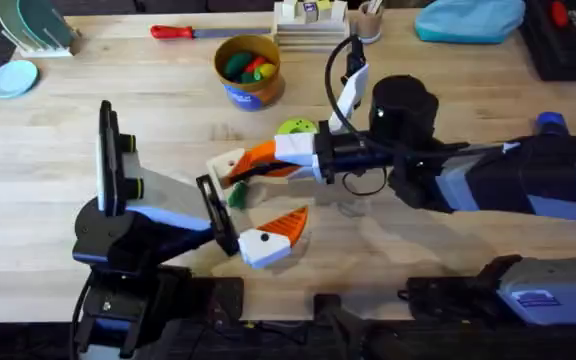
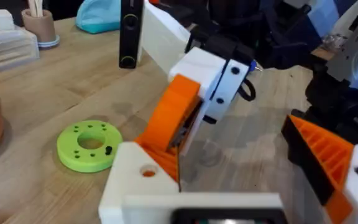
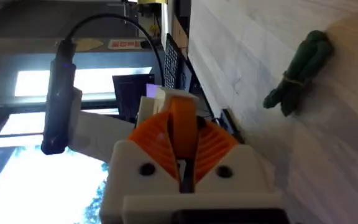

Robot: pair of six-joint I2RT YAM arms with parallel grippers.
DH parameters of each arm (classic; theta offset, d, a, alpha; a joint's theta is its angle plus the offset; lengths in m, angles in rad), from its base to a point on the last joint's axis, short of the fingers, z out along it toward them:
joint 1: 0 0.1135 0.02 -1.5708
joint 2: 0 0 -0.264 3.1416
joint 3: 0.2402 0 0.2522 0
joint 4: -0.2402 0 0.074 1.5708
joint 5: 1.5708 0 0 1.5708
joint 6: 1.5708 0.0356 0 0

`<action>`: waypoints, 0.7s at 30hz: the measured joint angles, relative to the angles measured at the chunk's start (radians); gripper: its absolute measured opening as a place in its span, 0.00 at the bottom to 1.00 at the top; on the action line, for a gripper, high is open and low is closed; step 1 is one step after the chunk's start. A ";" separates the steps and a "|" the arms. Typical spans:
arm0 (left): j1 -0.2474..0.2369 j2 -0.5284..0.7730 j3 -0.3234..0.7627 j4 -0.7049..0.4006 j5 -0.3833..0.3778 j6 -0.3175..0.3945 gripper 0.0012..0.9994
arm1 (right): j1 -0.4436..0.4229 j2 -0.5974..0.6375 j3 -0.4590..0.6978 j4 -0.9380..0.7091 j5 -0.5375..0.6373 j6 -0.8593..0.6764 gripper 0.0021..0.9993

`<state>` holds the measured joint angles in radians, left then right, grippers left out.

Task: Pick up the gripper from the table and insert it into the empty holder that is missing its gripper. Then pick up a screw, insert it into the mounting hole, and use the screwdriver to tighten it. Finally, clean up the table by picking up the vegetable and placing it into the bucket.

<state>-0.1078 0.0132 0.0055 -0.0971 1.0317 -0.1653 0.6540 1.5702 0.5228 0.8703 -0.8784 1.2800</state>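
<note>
My right gripper (image 1: 260,158) is shut on the loose orange ribbed gripper (image 2: 171,118), which also stands between its own orange pads (image 3: 213,146). The piece's lower end touches the bare white holder (image 2: 140,183) on my left arm, seen from above as a cream block (image 1: 226,165). My left gripper (image 1: 253,200) is open, its other side bearing an orange finger (image 2: 321,155). The dark green vegetable (image 1: 236,195) lies on the table between the left fingers, and shows too beside the right wrist (image 3: 300,71). The yellow bucket (image 1: 248,70) stands behind. The screw stands in the lime-green disc.
A lime-green disc (image 1: 296,127) lies just behind the grippers. A red-handled screwdriver (image 1: 183,32) lies along the back edge. A blue cylinder end (image 1: 551,122), perhaps the screwdriver, peeks from behind the right arm. Trays, a cup and a blue cloth line the back.
</note>
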 joint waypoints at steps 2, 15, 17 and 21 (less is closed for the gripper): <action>0.000 0.000 0.000 0.000 0.000 0.005 0.99 | -0.005 0.011 0.000 0.038 -0.017 0.001 0.15; -0.014 0.000 0.000 -0.005 0.049 0.027 0.99 | -0.019 0.029 0.000 0.098 -0.071 0.007 0.79; -0.014 0.000 0.000 -0.005 0.049 0.027 0.99 | -0.022 0.029 0.000 0.099 -0.071 -0.005 0.90; -0.014 0.000 0.000 -0.005 0.049 0.027 0.99 | -0.077 0.029 0.000 0.099 -0.064 -0.053 0.92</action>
<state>-0.1223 0.0128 0.0059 -0.1017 1.0805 -0.1383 0.5766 1.5990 0.5228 0.9696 -0.9427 1.2273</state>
